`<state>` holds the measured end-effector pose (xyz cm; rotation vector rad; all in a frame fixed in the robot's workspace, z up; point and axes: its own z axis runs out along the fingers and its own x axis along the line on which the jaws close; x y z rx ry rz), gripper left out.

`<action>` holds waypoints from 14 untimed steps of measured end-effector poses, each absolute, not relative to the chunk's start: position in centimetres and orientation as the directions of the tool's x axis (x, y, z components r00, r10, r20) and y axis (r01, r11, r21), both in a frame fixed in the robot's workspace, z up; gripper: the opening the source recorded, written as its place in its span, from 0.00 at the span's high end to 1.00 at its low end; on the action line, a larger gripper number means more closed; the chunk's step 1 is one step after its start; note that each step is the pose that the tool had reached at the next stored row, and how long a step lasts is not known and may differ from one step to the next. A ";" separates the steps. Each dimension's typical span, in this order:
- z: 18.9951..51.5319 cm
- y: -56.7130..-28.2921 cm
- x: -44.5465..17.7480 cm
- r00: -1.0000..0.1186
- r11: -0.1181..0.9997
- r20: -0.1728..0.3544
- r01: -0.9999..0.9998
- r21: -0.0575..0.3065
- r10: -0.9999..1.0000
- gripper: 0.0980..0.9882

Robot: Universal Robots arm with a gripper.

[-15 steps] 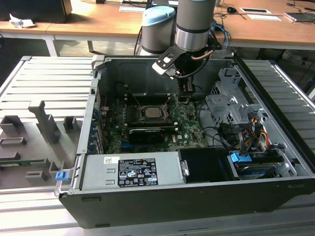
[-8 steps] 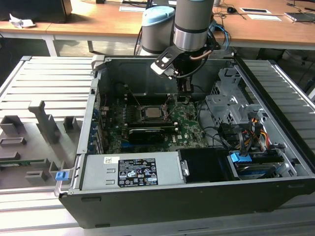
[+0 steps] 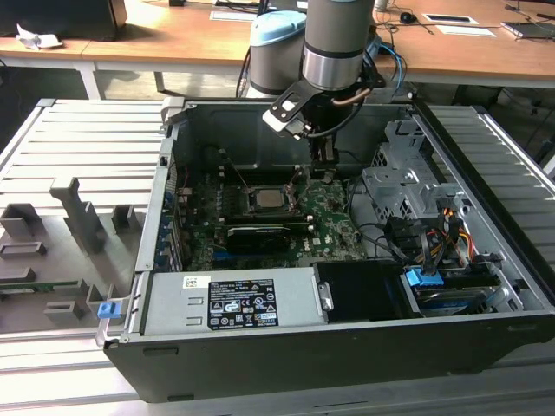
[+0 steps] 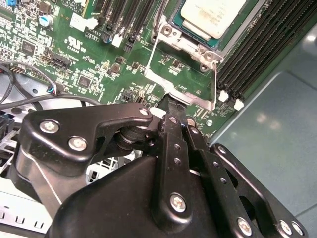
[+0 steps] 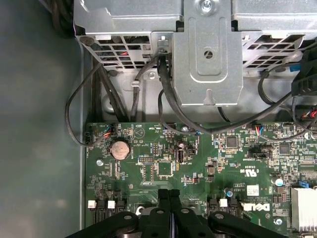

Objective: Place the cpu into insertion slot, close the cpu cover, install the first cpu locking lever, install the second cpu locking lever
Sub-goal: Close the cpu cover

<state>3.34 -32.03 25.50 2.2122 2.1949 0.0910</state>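
The cpu (image 3: 267,199) (image 4: 213,17), a silvery square chip, lies in the insertion slot (image 3: 250,201) on the green motherboard (image 3: 334,230). The cpu cover (image 4: 195,47) stands open beside it as a metal frame. A thin wire locking lever (image 4: 151,59) runs along the frame's edge, and the cover's free edge lies close in front of my fingertips. My gripper (image 3: 323,173) (image 4: 171,101) (image 5: 170,194) hangs just to the exterior view's right of the slot, low over the board. Its black fingers are shut together with nothing between them. I cannot tell whether they touch the cover.
A grey power supply (image 3: 230,303) fills the case's near side. A metal drive cage (image 3: 403,186) (image 5: 205,54) with black cables (image 5: 168,99) stands beyond the board's edge. Black memory slots (image 4: 257,54) flank the socket. A grey fixture tray (image 3: 69,225) lies outside the case.
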 end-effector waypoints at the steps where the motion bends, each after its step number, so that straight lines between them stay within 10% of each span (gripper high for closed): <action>1: 25.5 -32.0 3.3 0.007 -0.009 0.025 0.998 0.058 1.000 0.99; 14: 25.5 -32.0 2.3 0.007 -0.009 0.025 0.998 0.058 1.000 0.99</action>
